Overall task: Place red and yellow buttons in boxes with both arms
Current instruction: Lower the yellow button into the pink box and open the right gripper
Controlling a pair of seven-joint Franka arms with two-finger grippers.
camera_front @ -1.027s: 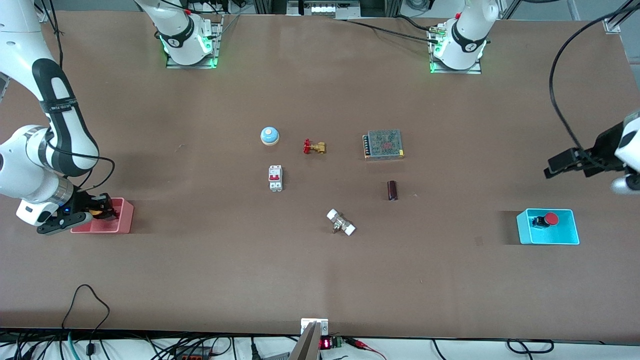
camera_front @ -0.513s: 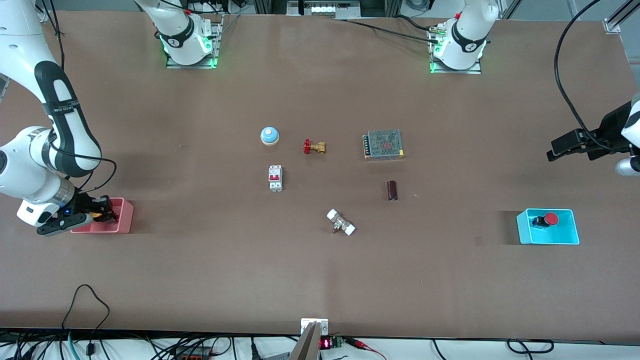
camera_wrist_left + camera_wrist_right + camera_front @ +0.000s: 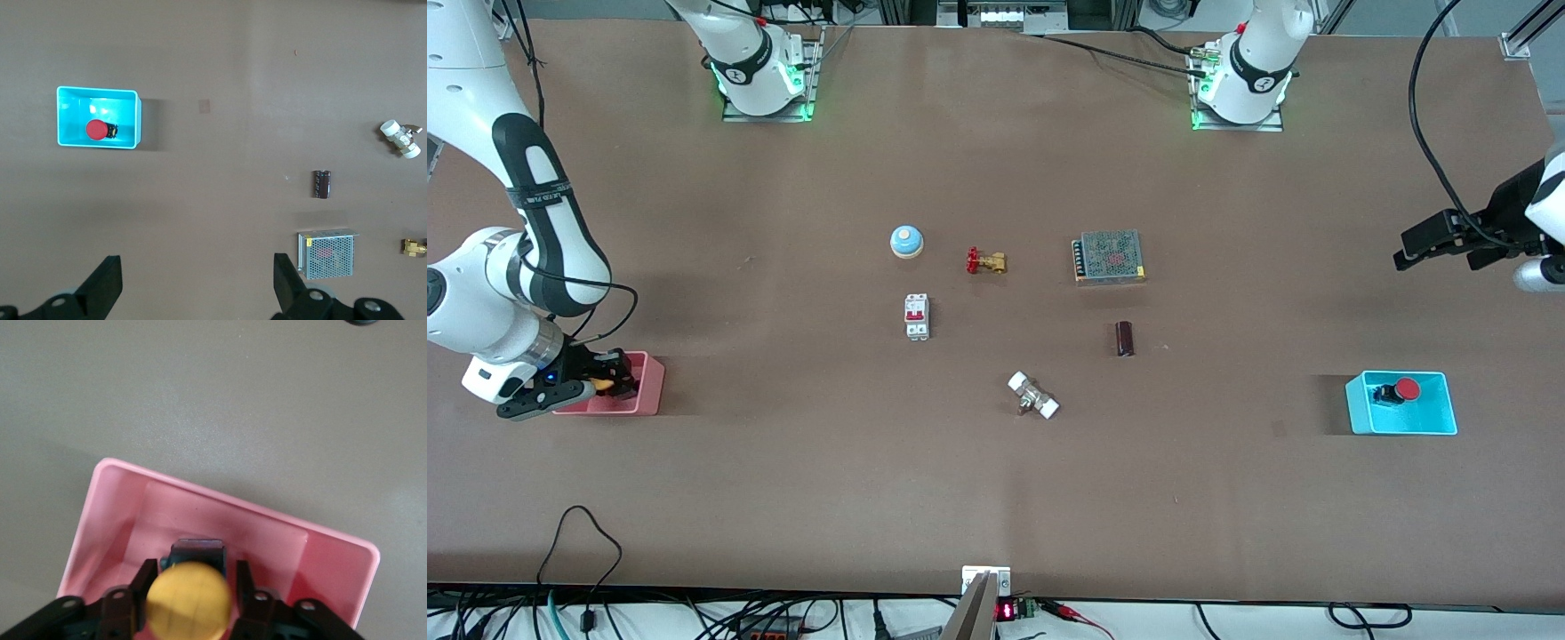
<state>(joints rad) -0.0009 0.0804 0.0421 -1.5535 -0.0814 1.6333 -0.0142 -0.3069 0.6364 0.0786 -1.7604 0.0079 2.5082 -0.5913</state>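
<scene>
Care is being needed as the right tool (image 3: 190, 600) is releasing the yellow button (image 3: 189, 600) inside the pink box (image 3: 651, 382), while the left tool (image 3: 193, 293), spread wide, is waiting above the bench (image 3: 996, 498), the red button (image 3: 1407, 388) lying in the cyan box (image 3: 1440, 418).

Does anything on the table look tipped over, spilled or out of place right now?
Only one small thing: the red button lies on its side in the cyan box, cap sideways, not upright. The right tool is letting go of the yellow button over the pink box. The left tool is open over bare table.
</scene>
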